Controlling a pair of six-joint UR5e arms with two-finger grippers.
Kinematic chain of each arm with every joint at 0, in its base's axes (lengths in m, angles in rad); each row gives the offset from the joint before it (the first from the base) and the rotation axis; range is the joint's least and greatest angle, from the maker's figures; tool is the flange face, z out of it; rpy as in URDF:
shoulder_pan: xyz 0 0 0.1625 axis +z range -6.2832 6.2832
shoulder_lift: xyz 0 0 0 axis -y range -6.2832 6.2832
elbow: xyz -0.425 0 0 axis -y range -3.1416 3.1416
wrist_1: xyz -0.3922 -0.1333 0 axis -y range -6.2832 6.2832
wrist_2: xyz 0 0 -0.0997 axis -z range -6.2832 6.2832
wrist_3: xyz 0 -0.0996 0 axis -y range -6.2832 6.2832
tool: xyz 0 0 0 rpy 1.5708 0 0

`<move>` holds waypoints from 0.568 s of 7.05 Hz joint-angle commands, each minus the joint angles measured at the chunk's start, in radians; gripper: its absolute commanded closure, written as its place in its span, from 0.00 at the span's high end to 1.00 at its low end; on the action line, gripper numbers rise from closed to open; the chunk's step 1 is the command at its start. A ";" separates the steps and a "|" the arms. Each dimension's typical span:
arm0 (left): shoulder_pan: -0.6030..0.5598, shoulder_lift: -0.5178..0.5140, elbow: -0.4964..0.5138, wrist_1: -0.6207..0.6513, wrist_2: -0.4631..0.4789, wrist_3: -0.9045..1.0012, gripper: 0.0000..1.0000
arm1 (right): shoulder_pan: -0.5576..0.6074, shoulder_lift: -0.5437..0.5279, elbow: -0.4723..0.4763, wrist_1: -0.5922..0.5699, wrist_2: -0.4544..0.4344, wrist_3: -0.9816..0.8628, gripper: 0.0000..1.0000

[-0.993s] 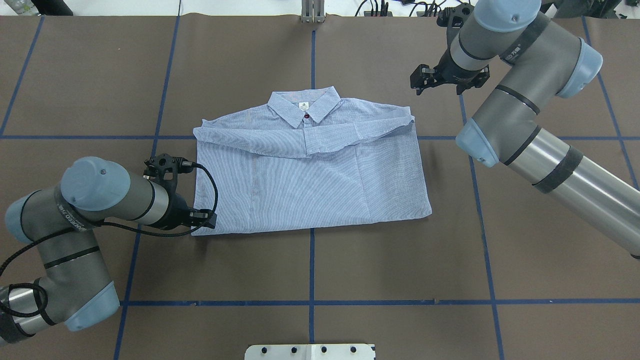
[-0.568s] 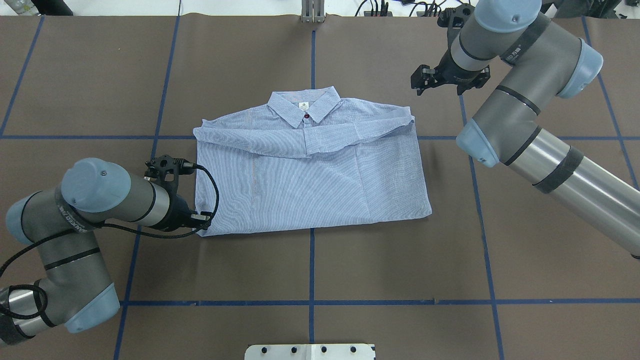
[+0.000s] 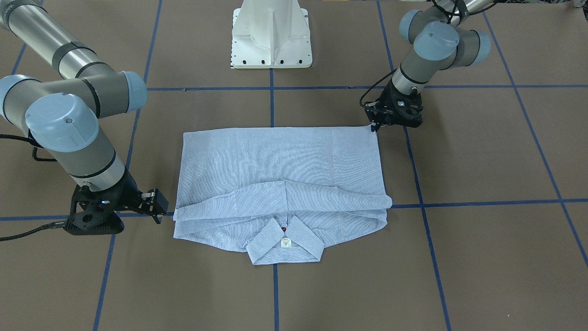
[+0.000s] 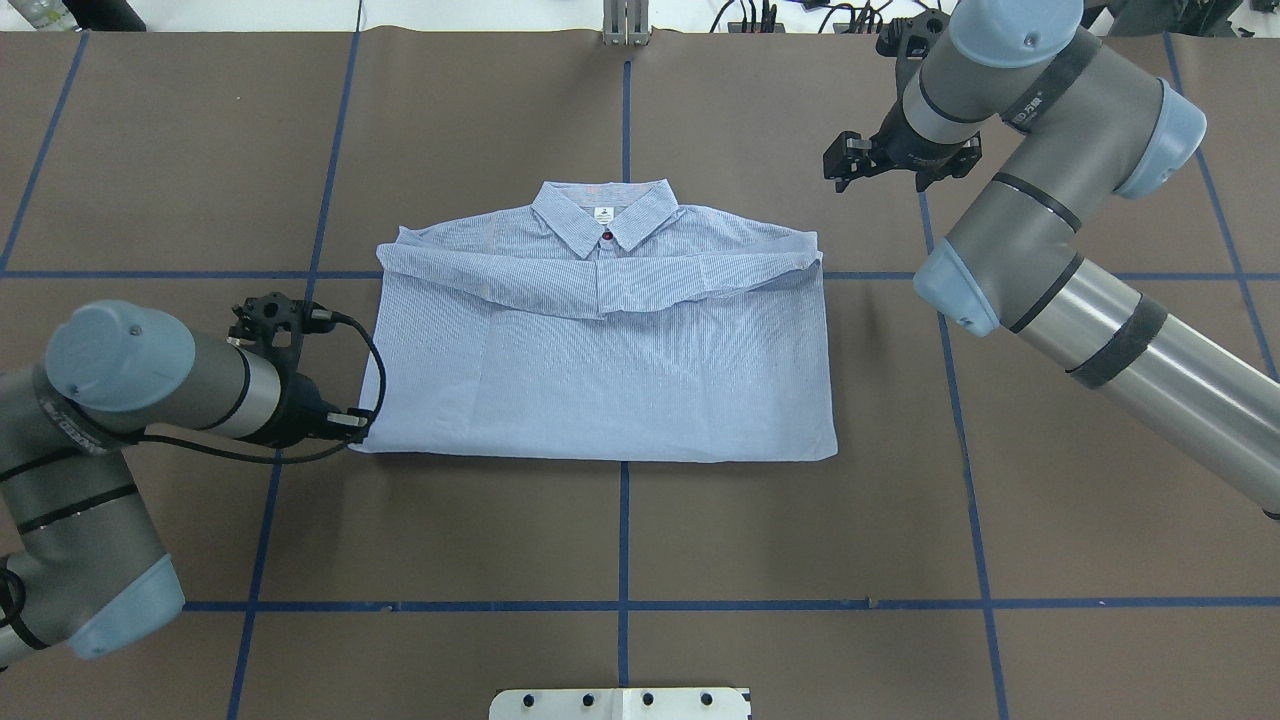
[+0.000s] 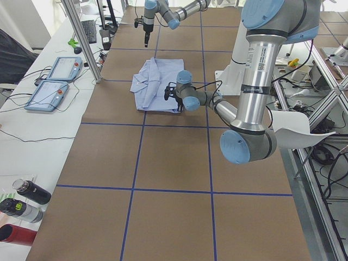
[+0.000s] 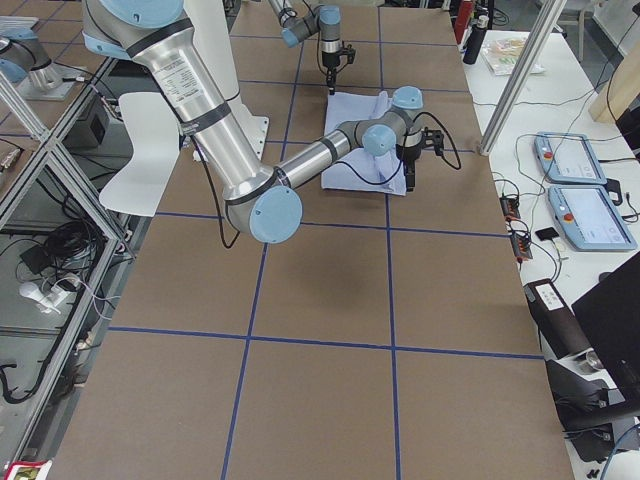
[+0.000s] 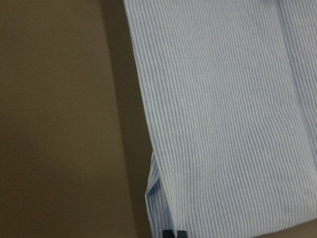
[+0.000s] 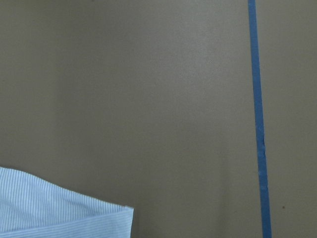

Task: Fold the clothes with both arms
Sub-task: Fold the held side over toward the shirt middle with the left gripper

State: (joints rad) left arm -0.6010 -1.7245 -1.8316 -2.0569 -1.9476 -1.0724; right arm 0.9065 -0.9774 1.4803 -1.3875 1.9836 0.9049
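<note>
The light blue striped shirt [image 4: 600, 370] lies flat on the brown table, its collar [image 4: 605, 218] away from the robot and both sleeves folded across the chest. My left gripper [image 4: 358, 425] is low at the shirt's near left corner and shut on that corner; in the front view the left gripper [image 3: 373, 125] touches the hem's end. The left wrist view shows the striped cloth [image 7: 218, 114] running down to a dark fingertip [image 7: 173, 233]. My right gripper [image 4: 890, 165] hangs open above bare table, beyond the shirt's far right shoulder. Its wrist view shows only a shirt edge [image 8: 59, 213].
Blue tape lines [image 4: 622, 520] divide the brown table cover. The white pedestal base [image 4: 620, 703] stands at the near edge. Two teach pendants [image 5: 54, 81] and bottles [image 5: 22, 201] lie on a side bench. An aluminium post [image 5: 81, 38] stands at the table's far edge.
My left gripper has moved left with the shirt's near corner. The shirt slid left with it, and its near hem now lies straight. The right arm barely moved.
</note>
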 commanded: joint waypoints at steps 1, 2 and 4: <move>-0.133 -0.028 0.102 0.047 0.022 0.159 0.00 | -0.001 0.000 0.000 0.001 -0.002 0.002 1.00; -0.219 -0.162 0.243 0.049 0.062 0.246 0.00 | -0.003 0.002 0.000 -0.001 -0.002 0.002 1.00; -0.313 -0.416 0.593 0.029 0.067 0.296 0.00 | -0.003 0.005 0.000 -0.001 0.001 0.002 1.00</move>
State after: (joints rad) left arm -0.8590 -1.9894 -1.4409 -2.0191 -1.8891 -0.8048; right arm 0.9039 -0.9743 1.4802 -1.3880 1.9833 0.9065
